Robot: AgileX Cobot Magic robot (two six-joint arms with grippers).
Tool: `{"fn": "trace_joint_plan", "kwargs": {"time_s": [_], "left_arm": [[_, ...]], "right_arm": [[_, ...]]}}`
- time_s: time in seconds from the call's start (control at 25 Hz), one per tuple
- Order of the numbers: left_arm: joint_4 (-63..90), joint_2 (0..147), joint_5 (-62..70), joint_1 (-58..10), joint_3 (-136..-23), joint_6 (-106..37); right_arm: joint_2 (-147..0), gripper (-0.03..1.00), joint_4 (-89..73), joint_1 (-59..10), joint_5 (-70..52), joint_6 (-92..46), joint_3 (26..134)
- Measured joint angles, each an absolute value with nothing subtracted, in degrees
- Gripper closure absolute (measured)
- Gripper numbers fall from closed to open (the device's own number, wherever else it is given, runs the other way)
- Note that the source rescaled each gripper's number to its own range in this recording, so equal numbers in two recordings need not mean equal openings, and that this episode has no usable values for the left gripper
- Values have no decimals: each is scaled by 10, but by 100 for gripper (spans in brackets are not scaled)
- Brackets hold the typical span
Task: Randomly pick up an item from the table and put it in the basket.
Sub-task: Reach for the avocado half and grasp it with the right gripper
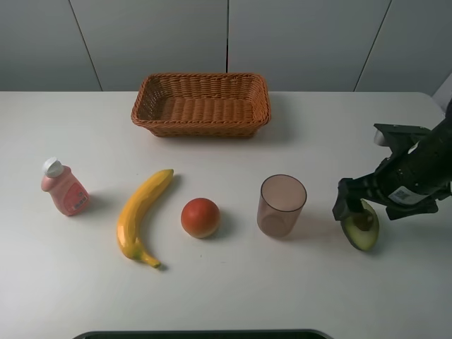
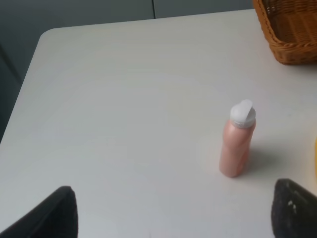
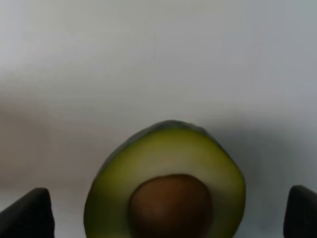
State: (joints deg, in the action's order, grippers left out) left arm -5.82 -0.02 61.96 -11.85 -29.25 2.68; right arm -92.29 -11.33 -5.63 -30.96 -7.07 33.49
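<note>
Beside the cup [image 1: 281, 205] overhead, avocado [image 3: 168, 153] fills right-wrist view.

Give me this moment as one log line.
phase: pre-grasp | right tool: open, straddling avocado | left tool: open, holding nothing | basket: empty

One basket [image 1: 200, 130], one pink bottle [image 1: 65, 188], one banana [image 1: 140, 212], one red-orange fruit [image 1: 200, 217], one cup [image 1: 281, 205], one avocado half [image 1: 363, 229].

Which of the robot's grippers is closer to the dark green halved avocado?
Right. The right gripper straddles the dark green halved avocado, a finger on each side; the left gripper is far off, near the pink white-capped bottle.
</note>
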Motion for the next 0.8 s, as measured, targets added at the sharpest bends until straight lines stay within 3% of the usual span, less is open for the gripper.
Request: {"fn": "trace_joint_plan", "kwargs": {"time_s": [0.6, 0.64, 0.68, 0.76, 0.8], "left_arm": [[-58, 0, 620, -119, -292, 27], [-58, 0, 620, -119, -292, 27], [-58, 0, 620, -119, -292, 27], [-58, 0, 620, -119, -292, 27], [-58, 0, 620, -119, -292, 27]], "right_arm": [[-970, -3, -120, -56, -301, -71, 335], [-970, 5, -122, -56, -301, -71, 335], [-970, 28, -126, -56, -301, -71, 335], [-970, 96, -126, -56, -300, -71, 335], [-970, 97, -127, -56, -300, -71, 335]]}}
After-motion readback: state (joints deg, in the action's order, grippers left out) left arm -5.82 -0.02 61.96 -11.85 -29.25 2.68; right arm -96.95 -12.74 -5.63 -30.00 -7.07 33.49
